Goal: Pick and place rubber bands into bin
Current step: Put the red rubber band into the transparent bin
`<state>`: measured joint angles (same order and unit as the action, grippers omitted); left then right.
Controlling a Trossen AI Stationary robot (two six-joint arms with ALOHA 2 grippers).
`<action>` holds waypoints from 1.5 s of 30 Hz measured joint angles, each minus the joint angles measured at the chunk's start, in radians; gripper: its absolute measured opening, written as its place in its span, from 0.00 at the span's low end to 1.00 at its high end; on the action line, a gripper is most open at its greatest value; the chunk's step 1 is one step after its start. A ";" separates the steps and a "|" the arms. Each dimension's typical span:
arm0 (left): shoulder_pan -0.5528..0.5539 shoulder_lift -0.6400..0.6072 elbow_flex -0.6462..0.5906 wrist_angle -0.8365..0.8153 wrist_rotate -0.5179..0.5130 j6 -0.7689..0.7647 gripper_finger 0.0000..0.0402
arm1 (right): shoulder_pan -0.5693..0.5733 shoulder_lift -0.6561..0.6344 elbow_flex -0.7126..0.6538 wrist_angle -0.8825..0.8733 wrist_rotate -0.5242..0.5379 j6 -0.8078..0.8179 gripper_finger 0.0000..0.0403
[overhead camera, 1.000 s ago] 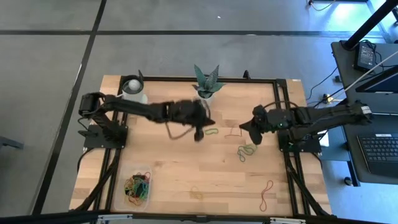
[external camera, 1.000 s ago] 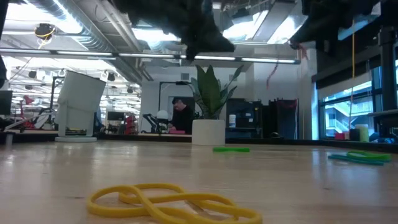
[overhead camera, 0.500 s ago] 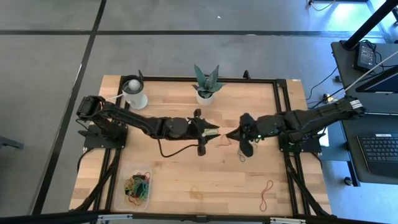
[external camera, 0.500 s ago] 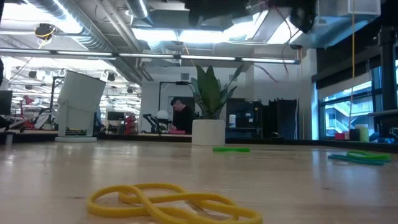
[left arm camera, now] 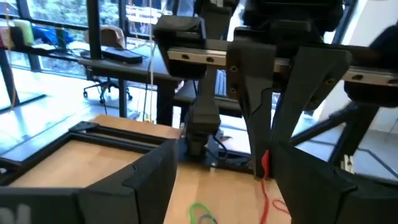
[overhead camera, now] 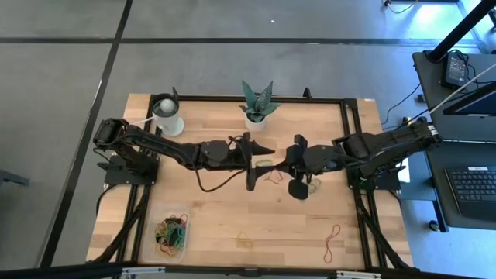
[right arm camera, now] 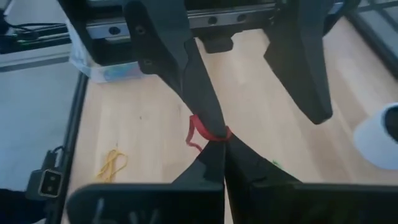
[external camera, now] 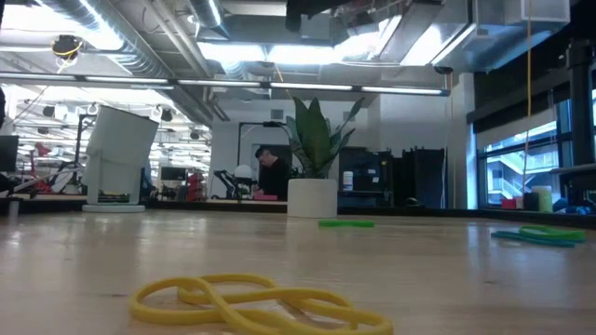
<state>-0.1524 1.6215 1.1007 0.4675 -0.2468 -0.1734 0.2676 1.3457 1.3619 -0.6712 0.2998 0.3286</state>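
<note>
Red rubber band [right arm camera: 208, 132], pinched by right gripper [right arm camera: 222, 148]

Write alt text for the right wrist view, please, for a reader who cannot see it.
The right end effector, fingers shut, pinches a red rubber band at its tips, which meet one finger of the open left end effector above the wooden table. A yellow rubber band lies on the table.

White cup [overhead camera: 167, 117] and potted plant [overhead camera: 256, 101] along the wooden table's [overhead camera: 217, 209] far edge.
</note>
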 joint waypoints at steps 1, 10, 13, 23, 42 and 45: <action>0.000 0.001 0.000 0.000 -0.006 0.000 0.62 | 0.000 0.001 0.008 -0.010 0.011 0.000 0.00; 0.008 -0.022 -0.003 0.047 -0.084 0.096 0.63 | -0.008 0.000 0.006 -0.090 0.022 0.061 0.00; 0.012 -0.020 -0.003 0.050 -0.085 0.096 0.63 | -0.009 0.000 0.005 -0.092 0.011 0.061 0.00; 0.017 -0.021 -0.003 -0.010 -0.017 0.053 0.63 | -0.025 0.000 0.003 -0.008 0.058 -0.011 0.00; 0.030 -0.019 -0.003 -0.069 -0.015 -0.027 0.26 | -0.037 0.000 0.002 0.133 0.057 -0.072 0.00; 0.030 -0.019 -0.003 -0.069 0.010 -0.040 0.09 | -0.037 0.000 0.001 0.133 0.056 -0.070 0.00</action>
<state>-0.1223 1.6024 1.0977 0.3981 -0.2372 -0.2135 0.2310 1.3457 1.3632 -0.5381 0.3555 0.2582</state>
